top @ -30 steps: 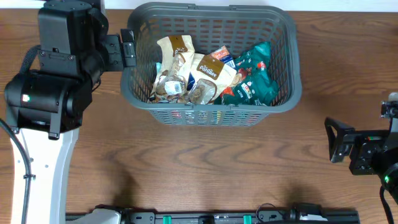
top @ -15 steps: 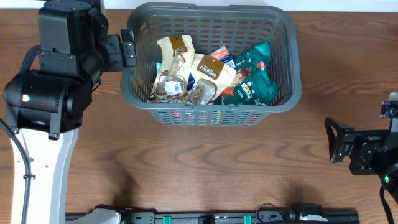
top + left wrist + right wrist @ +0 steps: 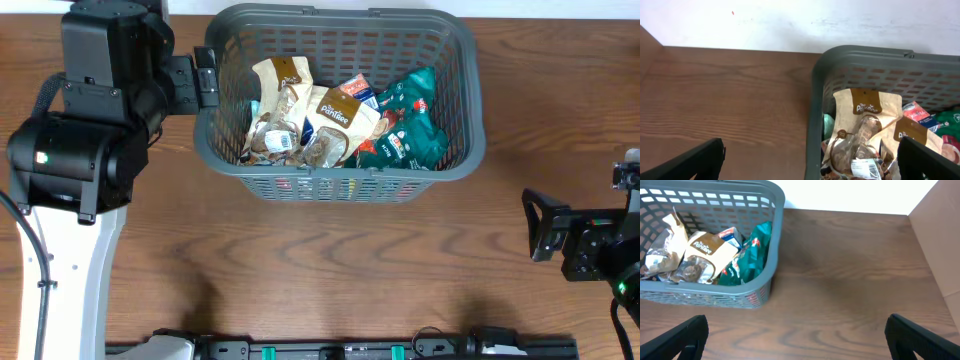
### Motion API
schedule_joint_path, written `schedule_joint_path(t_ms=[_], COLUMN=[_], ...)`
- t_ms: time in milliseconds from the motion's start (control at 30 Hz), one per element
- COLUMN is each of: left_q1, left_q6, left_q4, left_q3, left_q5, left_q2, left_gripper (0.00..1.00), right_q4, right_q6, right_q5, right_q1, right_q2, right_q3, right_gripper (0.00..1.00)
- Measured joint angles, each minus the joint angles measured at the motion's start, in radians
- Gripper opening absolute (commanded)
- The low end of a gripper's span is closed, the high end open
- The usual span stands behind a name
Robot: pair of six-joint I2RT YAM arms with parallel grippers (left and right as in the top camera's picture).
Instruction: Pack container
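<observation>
The dark grey slatted basket (image 3: pixel 340 187) stands at the back middle of the wooden table. It holds several snack packets: two beige ones (image 3: pixel 281 98) (image 3: pixel 341 117), a green one (image 3: pixel 412 128) and a small red and blue one (image 3: pixel 360 91). My left gripper (image 3: pixel 206 76) is open and empty at the basket's left wall. In the left wrist view (image 3: pixel 812 167) its fingers straddle the basket's rim (image 3: pixel 865 52). My right gripper (image 3: pixel 536 226) is open and empty over bare table, right of the basket. The right wrist view (image 3: pixel 795 342) shows the basket (image 3: pixel 725 191) at the upper left.
A white wall (image 3: pixel 790 20) runs behind the table. A cardboard-coloured panel (image 3: pixel 940 235) stands at the table's right side. A black rail (image 3: pixel 340 349) lies along the front edge. The wooden table (image 3: pixel 330 260) stretches in front of the basket.
</observation>
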Motion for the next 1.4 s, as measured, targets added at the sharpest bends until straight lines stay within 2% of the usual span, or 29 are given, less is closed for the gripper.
schedule_joint_path(t_ms=[500,667,900,1133,1400], left_q1=[0.0,0.008,0.096,0.167,0.208], left_q6=[0.0,0.0,-0.001,-0.001,-0.064], left_q4=[0.023,0.117,0.133,0.212,0.489], left_q3=[-0.001,-0.003,-0.04,-0.288,-0.728], left_q5=[0.011,0.011,0.01,0.008,0.008], left_q2=[-0.016,-0.139,-0.436,-0.66,-0.869], left_gripper=[0.99,0.99,0.99,0.99,0.99], right_q4=[0.0,0.0,0.0,0.0,0.0], right_q6=[0.0,0.0,0.0,0.0,0.0], right_q5=[0.0,0.0,0.0,0.0,0.0], right_q1=[0.0,0.0,0.0,0.0,0.0], right_q2=[0.0,0.0,0.0,0.0,0.0], right_q3=[0.0,0.0,0.0,0.0,0.0], right_gripper=[0.99,0.99,0.99,0.99,0.99])
